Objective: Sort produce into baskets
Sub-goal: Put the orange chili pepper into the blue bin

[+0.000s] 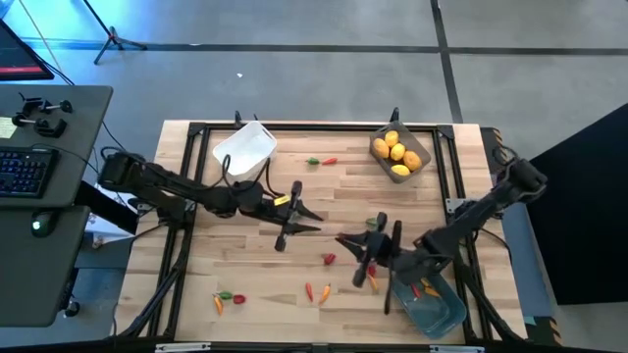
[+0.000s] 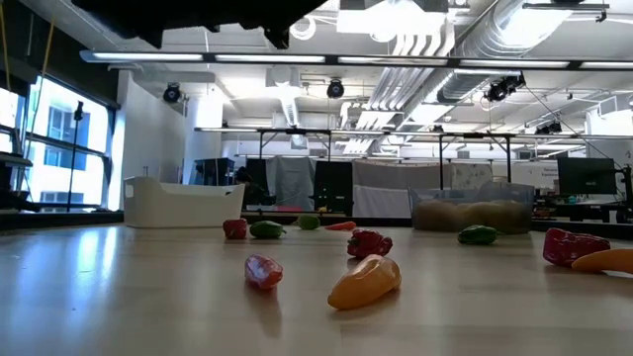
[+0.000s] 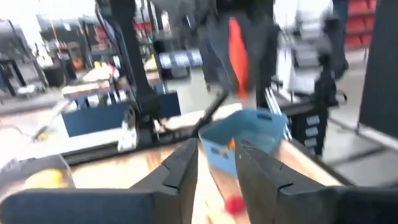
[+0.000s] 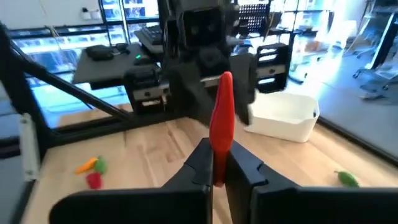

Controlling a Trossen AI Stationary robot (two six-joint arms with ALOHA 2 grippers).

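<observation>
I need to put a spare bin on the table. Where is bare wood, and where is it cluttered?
Bare wood lies between the white basket and the grey basket, apart from small pieces, and along the left edge. The middle is crowded: left gripper, right gripper holding a red pepper, loose produce, and the blue basket.

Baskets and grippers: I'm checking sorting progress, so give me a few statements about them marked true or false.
1. The right gripper is shut on a red pepper. True.
2. The white basket holds yellow fruits. False: it looks empty; the yellow fruits lie in the grey basket.
3. The blue basket sits near the right arm. True.
4. The left gripper holds a carrot. False: it is open and holds nothing.
5. All produce is binned. False: pieces lie loose on the table.
</observation>
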